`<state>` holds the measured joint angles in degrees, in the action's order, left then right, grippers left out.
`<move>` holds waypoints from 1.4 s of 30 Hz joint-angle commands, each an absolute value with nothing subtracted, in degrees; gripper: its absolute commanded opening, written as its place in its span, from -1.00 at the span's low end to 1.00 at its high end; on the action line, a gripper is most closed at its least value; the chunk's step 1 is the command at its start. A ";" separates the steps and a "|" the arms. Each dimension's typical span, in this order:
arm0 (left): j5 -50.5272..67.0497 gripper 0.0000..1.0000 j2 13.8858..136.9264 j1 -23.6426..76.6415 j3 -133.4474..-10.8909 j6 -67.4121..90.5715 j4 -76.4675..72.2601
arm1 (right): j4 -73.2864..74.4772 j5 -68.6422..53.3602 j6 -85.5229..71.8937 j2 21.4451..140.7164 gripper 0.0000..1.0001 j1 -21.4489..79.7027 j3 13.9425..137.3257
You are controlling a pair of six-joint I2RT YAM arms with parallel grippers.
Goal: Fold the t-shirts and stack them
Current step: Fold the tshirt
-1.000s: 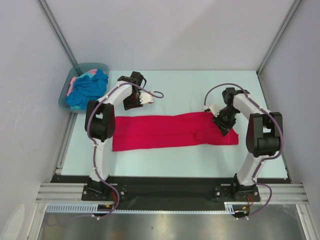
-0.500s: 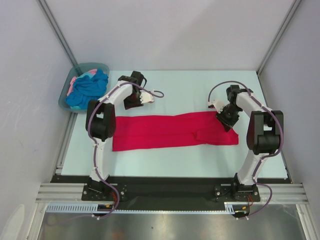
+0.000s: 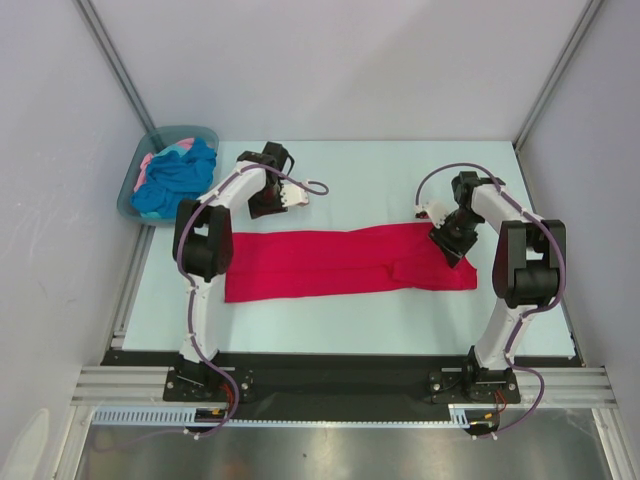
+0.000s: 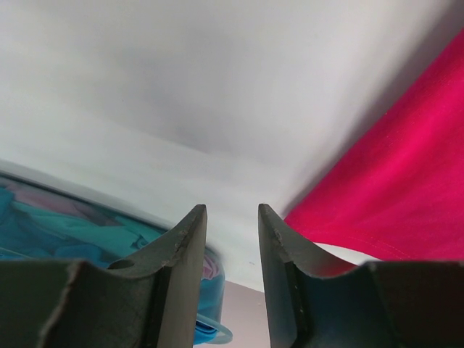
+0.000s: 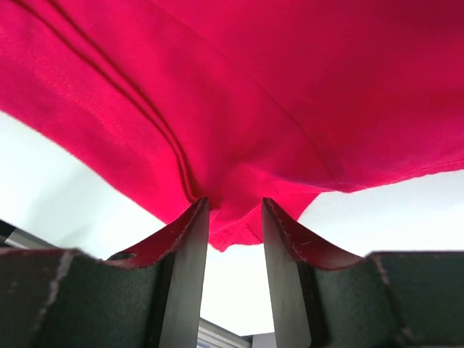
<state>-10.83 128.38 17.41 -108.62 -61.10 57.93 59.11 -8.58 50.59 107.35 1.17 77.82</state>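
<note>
From above, four t-shirts are counted: one crimson-red cloth t-shirt point(image 3: 330, 262) is spread as a band across mid-frame, and one blue t-shirt, one light turquoise t-shirt point(image 3: 178, 178) and one pale pink t-shirt point(image 3: 148, 164) are heaped in one grey-teal plastic tub point(image 3: 200, 131) at upper left. In the left wrist view, the left gripper point(image 4: 232, 210) is seen narrowly parted with nothing between. In the right wrist view, the right gripper point(image 5: 235, 203) is parted likewise, with the red hem at its tips.

A spread t-shirt point(image 3: 320, 262) lies across the middle of the table point(image 3: 380, 180), the left gripper point(image 3: 295, 200) behind its left end, the right gripper point(image 3: 447, 247) at its near right corner. Bundled t-shirts point(image 3: 175, 175) sit in the tub point(image 3: 168, 133), far left.
</note>
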 commanded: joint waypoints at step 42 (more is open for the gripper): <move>-11.16 -0.21 126.74 18.10 -110.92 -61.88 58.27 | 64.87 -13.19 49.92 97.56 -0.58 8.09 70.92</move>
<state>-10.92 128.51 17.52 -109.43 -61.10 57.95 65.93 -13.91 50.33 100.27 8.40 69.65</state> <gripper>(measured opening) 0.396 0.155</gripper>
